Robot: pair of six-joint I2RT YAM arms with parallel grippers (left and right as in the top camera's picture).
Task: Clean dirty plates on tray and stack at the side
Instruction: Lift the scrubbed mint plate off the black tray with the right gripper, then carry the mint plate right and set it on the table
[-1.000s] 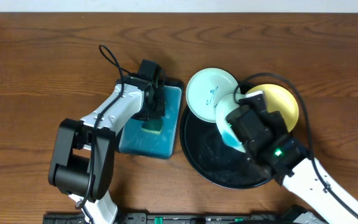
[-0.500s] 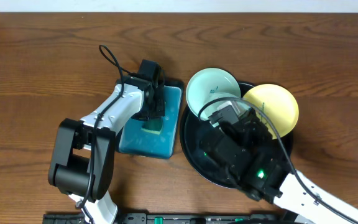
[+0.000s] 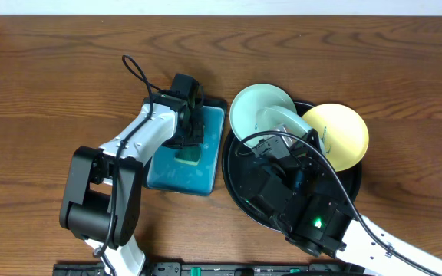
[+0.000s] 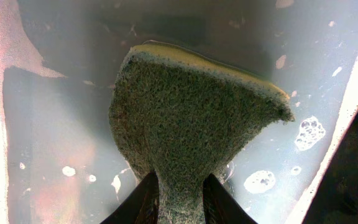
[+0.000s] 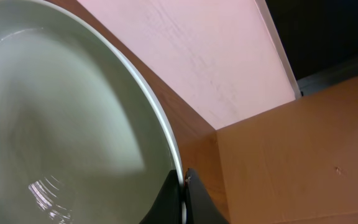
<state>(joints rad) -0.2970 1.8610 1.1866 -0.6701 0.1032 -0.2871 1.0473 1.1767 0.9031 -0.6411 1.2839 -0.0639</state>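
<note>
Pinching mint plate (image 5: 61,124) by rim in right gripper (image 5: 183,186), tilted above black tray (image 3: 240,180), likely to face sponge (image 4: 191,124) clamped in left gripper (image 4: 179,193), dipped in soapy teal tray (image 3: 167,180) beside black tray's left edge for wetting.

Wooden table (image 3: 44,92); teal tray (image 3: 171,181) on it, holding bubbly water; sponge (image 3: 188,156), green face and yellow back, inside it

Right arm (image 3: 313,218) swung left with its plate (image 5: 61,112).
</note>
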